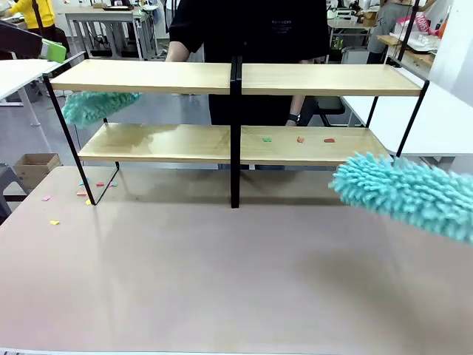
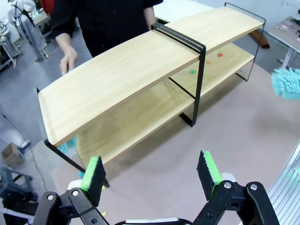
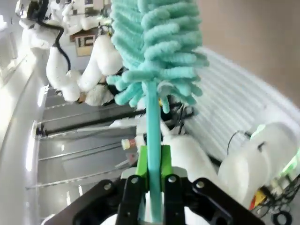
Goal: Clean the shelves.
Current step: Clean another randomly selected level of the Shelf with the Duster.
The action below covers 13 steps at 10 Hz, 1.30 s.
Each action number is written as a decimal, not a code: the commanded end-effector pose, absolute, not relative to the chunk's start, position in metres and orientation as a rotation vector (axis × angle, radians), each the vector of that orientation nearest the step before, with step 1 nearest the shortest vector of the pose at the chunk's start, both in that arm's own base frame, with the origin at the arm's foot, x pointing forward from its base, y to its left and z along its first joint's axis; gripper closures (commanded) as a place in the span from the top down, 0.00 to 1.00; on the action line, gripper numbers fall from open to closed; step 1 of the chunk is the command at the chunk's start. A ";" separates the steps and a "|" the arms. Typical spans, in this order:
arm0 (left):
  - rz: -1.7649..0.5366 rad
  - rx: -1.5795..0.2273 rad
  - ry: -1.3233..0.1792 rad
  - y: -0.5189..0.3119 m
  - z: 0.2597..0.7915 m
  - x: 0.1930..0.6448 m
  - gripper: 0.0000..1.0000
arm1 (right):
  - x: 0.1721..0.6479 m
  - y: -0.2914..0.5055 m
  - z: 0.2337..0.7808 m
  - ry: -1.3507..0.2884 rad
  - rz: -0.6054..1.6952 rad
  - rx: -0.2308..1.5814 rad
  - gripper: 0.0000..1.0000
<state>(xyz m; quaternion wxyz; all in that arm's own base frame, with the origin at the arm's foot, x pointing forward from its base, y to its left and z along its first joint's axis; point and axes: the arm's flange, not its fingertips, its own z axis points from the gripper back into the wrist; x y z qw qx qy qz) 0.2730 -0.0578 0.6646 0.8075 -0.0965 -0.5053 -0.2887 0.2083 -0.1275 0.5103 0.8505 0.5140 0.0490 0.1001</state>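
The shelves point(image 1: 236, 111) stand across the far half of the brown table point(image 1: 222, 274), toward twelve o'clock from the robot, with a person in black point(image 1: 251, 29) just behind them. The rack has two tiers of light wood boards on a thin black frame, split by a central black post point(image 1: 235, 133). The upper boards look bare. On the lower tier, right of the post, lie three small scraps point(image 1: 299, 139), one green and two reddish. More coloured scraps point(image 1: 81, 194) lie on the table by the rack's left foot, at about ten o'clock.

A teal fluffy duster point(image 1: 100, 106) shows at the rack's left end, between the tiers, near the person's hand point(image 2: 68, 61).

The right gripper point(image 3: 150, 180) is clamped on the handle of a second teal duster point(image 1: 406, 192), whose head hangs over the table at about three o'clock. The left gripper point(image 2: 152, 173) hovers above the table in front of the rack, jaws spread wide and holding nothing.
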 end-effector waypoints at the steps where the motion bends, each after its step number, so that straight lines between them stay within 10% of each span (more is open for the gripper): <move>1: -0.627 -0.216 -1.081 -0.056 0.663 0.274 1.00 | 0.249 -0.084 0.524 0.006 0.216 1.011 0.12; 8: -0.627 -0.216 -1.081 -0.056 0.663 0.274 1.00 | 0.397 0.091 0.527 -0.027 0.102 0.813 0.12; 13: -0.627 -0.216 -1.081 -0.056 0.663 0.274 1.00 | 0.419 0.122 0.509 -0.066 0.027 0.666 0.12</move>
